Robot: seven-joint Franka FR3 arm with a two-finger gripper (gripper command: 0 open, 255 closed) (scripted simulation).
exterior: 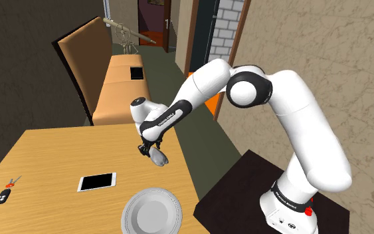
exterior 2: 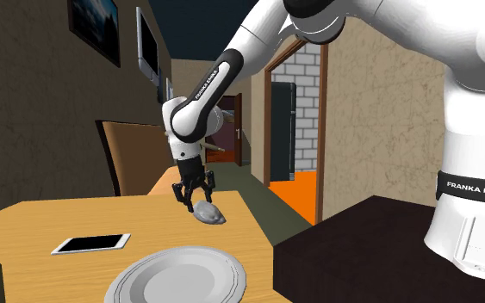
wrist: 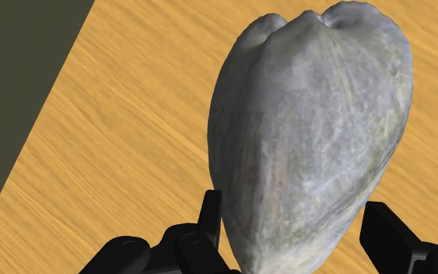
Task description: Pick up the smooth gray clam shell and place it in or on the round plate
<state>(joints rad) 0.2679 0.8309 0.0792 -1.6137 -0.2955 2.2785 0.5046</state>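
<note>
Tool (wrist: 293, 212) around narrow end of gray clam shell (wrist: 310, 124), long axis outward

- The clam shell (wrist: 310, 140) is mottled grey, with paler whitish blotches and faint fine streaks along its length.
- The end effector (wrist: 293, 222) is plain black.
- The table (wrist: 131, 117) is warm orange-tan with a fine wood grain.
- The round plate (exterior: 127, 213) is pale grey-white.
- The phone (exterior: 97, 181) has a black screen in a white frame.
- The key fob (exterior: 2, 197) is black, with a red tag.
- The arm (exterior: 298, 113) is white with dark joints.
- The floor (wrist: 22, 101) is dark olive.
</note>
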